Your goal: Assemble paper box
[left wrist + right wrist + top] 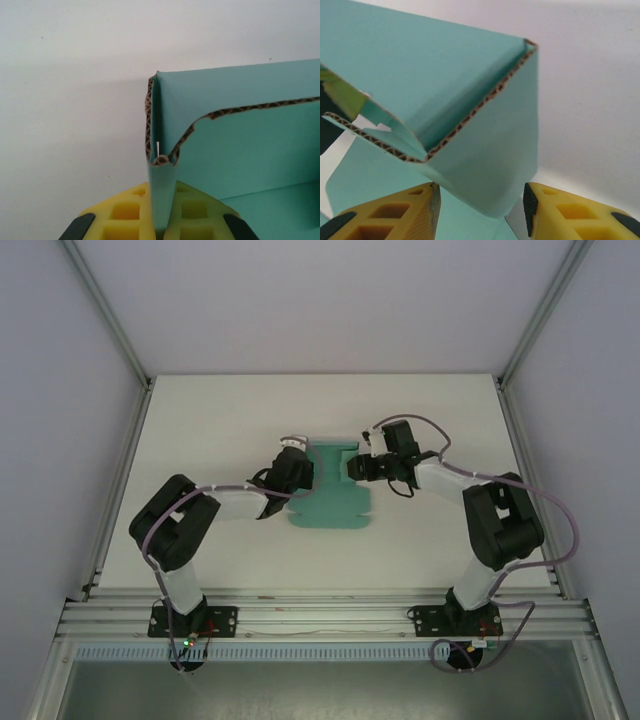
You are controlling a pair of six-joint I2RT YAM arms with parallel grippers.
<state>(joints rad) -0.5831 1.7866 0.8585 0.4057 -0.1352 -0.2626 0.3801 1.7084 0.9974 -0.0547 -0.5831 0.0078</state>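
White table [200, 430] fills the middle of the overhead view, with pale walls beyond its far edge and a metal frame [320, 618] along the near edge where both arms are bolted. The paper box [335, 502] lies near the centre of the table, between the two arms. It is a teal card sheet, flat at its near end with rounded corners, and its far end has panels folded upward.

The left gripper [308, 466] reaches in from the left to the far left part of the sheet. In the left wrist view its yellow fingers [125, 212] are pressed together on a narrow folded flap of the paper box [240, 150], which stands upright between them. The brown corrugated edge of the card shows at the fold.

The right gripper [352, 466] comes in from the right at the far right part of the sheet. In the right wrist view its fingers [560, 210] stand apart on either side of a raised, tilted panel of the paper box [445, 65]. The panel's lower corner hangs between them, closer to the right finger, and a thin gap shows beside the right finger, so the jaws are partly open and not pinching the card.
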